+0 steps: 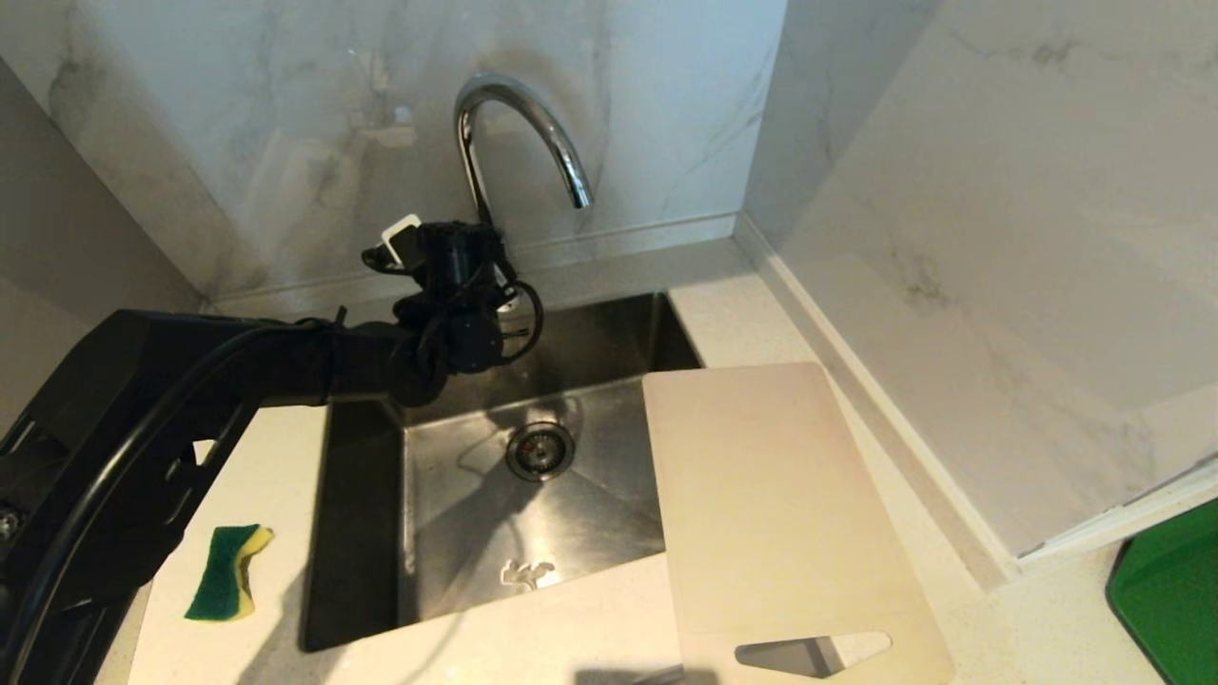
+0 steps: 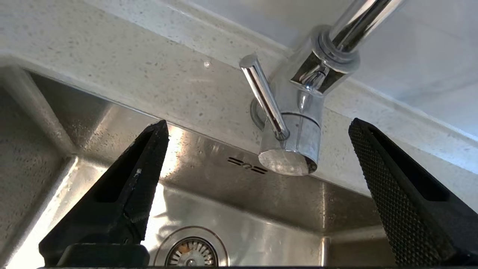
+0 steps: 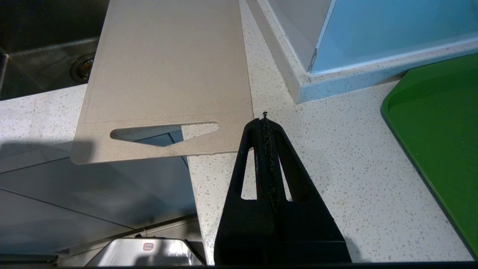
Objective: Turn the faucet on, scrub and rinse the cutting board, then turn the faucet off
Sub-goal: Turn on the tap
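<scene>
The chrome faucet (image 1: 519,114) arches over the back of the sink, and no water shows at its spout. My left gripper (image 1: 481,249) hovers at the faucet's base with its fingers spread wide. In the left wrist view the left gripper (image 2: 258,122) is open, its fingers either side of the faucet body (image 2: 302,123) and its thin lever (image 2: 263,93), touching neither. The beige cutting board (image 1: 771,504) lies flat on the counter to the right of the sink, overhanging the sink's right edge, handle cutout nearest me. My right gripper (image 3: 264,119) is shut and empty, above the counter beside the cutting board (image 3: 168,67).
A green-and-yellow sponge (image 1: 228,571) lies on the counter left of the steel sink (image 1: 457,533). The drain (image 1: 540,450) sits mid-basin. A green tray (image 1: 1170,590) lies at the far right. Marble walls close in behind and to the right.
</scene>
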